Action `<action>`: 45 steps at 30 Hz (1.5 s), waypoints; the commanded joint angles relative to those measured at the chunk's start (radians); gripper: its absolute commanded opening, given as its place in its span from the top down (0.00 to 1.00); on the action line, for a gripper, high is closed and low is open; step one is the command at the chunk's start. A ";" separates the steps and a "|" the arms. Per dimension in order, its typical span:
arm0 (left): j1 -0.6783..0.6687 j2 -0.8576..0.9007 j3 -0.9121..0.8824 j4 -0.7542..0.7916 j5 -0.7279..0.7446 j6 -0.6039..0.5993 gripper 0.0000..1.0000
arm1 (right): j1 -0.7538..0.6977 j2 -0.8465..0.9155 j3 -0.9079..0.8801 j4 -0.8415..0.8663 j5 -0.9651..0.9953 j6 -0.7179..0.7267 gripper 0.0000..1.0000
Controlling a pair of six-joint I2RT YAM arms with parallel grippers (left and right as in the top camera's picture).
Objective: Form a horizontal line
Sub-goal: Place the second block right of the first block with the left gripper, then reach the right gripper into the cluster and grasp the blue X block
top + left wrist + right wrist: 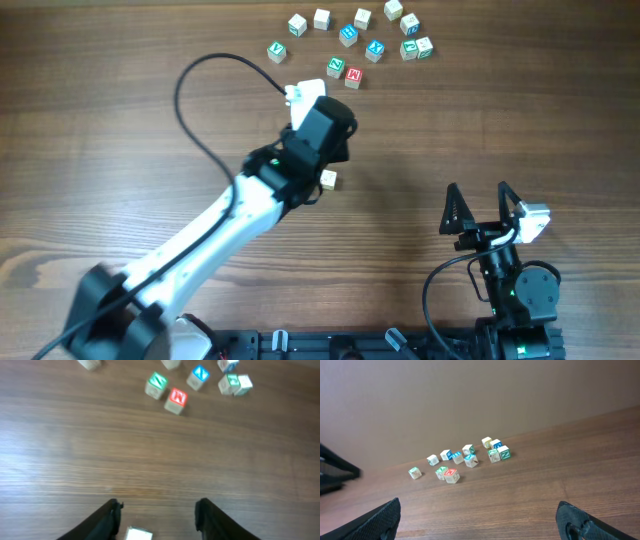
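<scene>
Pale-topped cube (pixel 328 180) sits alone out on the open tabletop (pixel 120 120), well apart from everything else and right beside the left arm (pixel 230 220) in the overhead view. From the left wrist camera it shows at the very bottom edge, between the two dark fingers (pixel 107 522) of the left claw (pixel 158 505). That claw is released: the jaws stand apart, with bare wood showing between the cube and the finger on the right of that view. Nothing gripped there.

Up at the far edge, the blue X cube (pixel 376 47) lies in the loose scatter of alphabet cubes (pixel 348 35). It's near the red-lettered cube (pixel 353 75), which has the green-lettered cube (pixel 335 69) just beside it. Those two sit on the near side of the scatter, closest to the lone cube. At the right of the scatter, two green-marked cubes (pixel 409 49) are pressed together.

Right claw (pixel 477 188) hangs high over the right side of the tabletop, well away from every cube, prongs spread wide and holding nothing. Its wrist camera looks across bare wood to the whole scatter in the distance.
</scene>
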 commanded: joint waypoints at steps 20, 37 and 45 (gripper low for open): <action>0.213 -0.323 0.015 -0.425 -0.148 0.040 0.00 | 0.004 0.002 0.000 0.015 -0.122 0.753 0.00; 0.213 -0.323 0.015 -0.425 -0.148 0.040 0.00 | 0.004 0.461 0.370 -0.108 -0.215 0.324 0.00; 0.213 -0.323 0.015 -0.425 -0.148 0.040 0.00 | 0.004 0.955 0.893 -0.507 -0.257 0.233 0.01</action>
